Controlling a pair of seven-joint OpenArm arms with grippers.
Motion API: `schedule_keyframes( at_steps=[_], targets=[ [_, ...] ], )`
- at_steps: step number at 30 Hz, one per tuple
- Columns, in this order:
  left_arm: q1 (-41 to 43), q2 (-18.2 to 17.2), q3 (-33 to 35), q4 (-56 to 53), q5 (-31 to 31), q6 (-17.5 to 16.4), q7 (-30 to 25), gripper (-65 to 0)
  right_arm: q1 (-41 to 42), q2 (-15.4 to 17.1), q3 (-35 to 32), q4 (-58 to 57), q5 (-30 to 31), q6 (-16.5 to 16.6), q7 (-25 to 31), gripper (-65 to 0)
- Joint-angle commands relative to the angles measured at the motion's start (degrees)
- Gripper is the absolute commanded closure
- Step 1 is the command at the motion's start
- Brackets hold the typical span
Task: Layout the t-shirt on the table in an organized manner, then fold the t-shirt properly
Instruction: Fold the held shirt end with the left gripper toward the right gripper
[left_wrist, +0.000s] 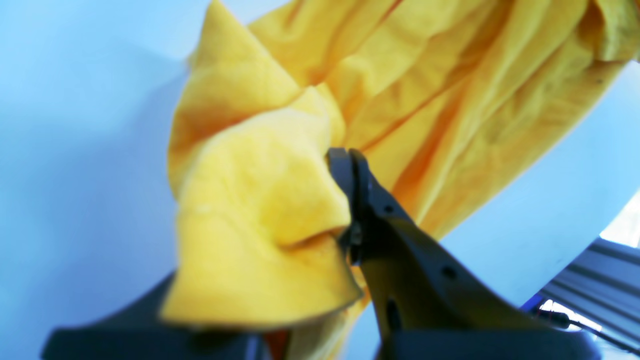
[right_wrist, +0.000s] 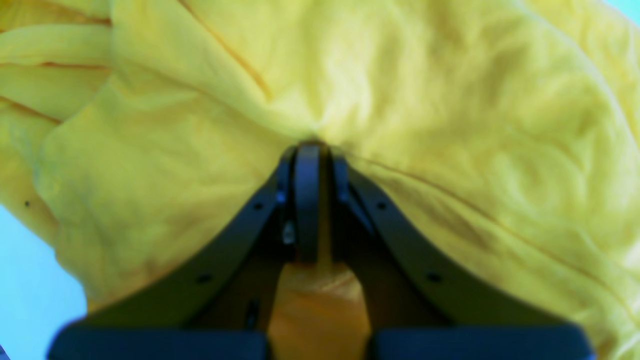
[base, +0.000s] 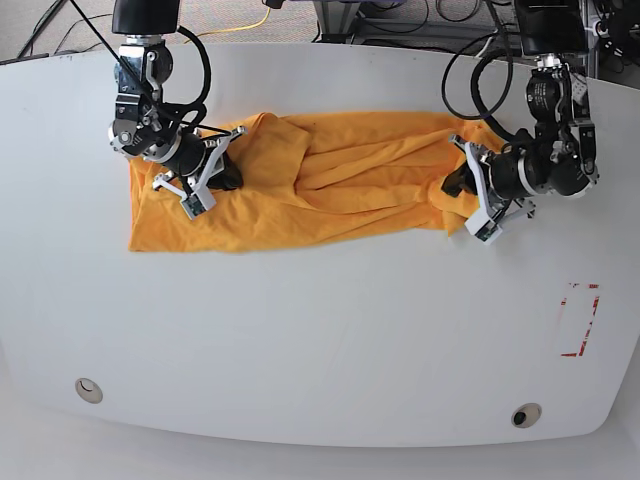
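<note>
The orange-yellow t-shirt lies stretched sideways across the far half of the white table, bunched in long folds. My left gripper, on the right in the base view, is shut on the t-shirt's right end; close up, its jaws pinch a gathered fold of t-shirt. My right gripper is shut on the t-shirt's left part; in its wrist view the closed fingertips press into the t-shirt, with cloth between the fingers.
A red-tape rectangle outline marks the table at the right. Two round grommets sit near the front edge. Cables and equipment crowd the area behind the table's far edge.
</note>
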Motion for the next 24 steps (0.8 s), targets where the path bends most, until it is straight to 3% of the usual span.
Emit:
schedule_keyframes(
  at_steps=[1, 13, 24],
  targets=[
    [-2.3, 1.9, 1.7, 1.1, -1.3, -0.1, -1.7, -0.1, 0.5, 0.5, 0.1, 0.9, -0.1, 0.1, -0.2, -3.8],
    [-9.0, 11.2, 10.1, -2.5, -1.0, -0.1, -1.8, -0.1, 0.5, -0.7, 0.1, 0.9, -0.1, 0.1, -0.3, -3.8],
    [-13.2, 16.2, 11.5, -10.4, -1.1, -0.1, -2.0, -0.3, 0.5, -1.2, 0.1, 0.9, -0.1, 0.1, -0.3, -3.8]
  ],
)
